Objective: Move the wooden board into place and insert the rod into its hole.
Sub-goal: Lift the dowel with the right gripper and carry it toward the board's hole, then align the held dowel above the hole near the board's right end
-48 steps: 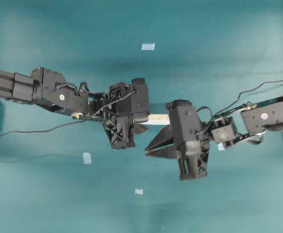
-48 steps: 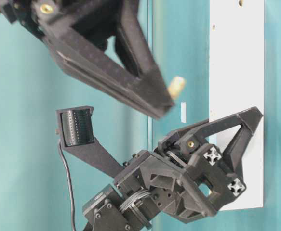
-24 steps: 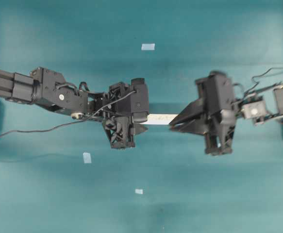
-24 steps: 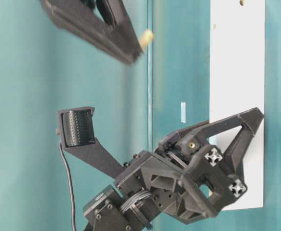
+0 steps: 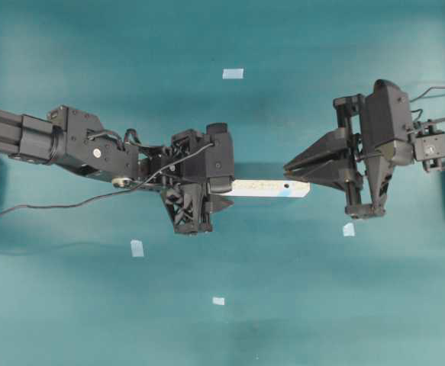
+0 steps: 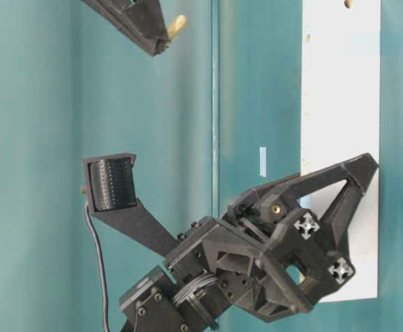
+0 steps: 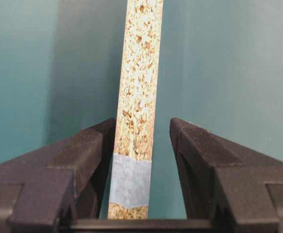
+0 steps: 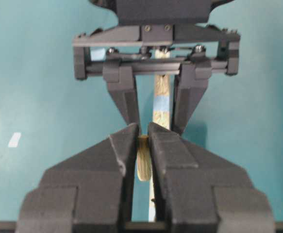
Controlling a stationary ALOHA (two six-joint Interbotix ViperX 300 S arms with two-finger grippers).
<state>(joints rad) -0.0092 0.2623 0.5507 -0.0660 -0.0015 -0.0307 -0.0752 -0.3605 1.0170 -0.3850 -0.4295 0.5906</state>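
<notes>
Two grippers face each other over the teal table [image 5: 92, 305]. The left gripper [image 5: 207, 200] straddles the wooden board [image 5: 264, 187] near one end, its hole [image 5: 286, 185] exposed at the right end. Just right of it, raised, the right gripper [image 5: 291, 166] is clenched on the rod [image 8: 143, 164].

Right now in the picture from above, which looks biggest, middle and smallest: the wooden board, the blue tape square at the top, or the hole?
1. wooden board
2. tape square
3. hole
</notes>
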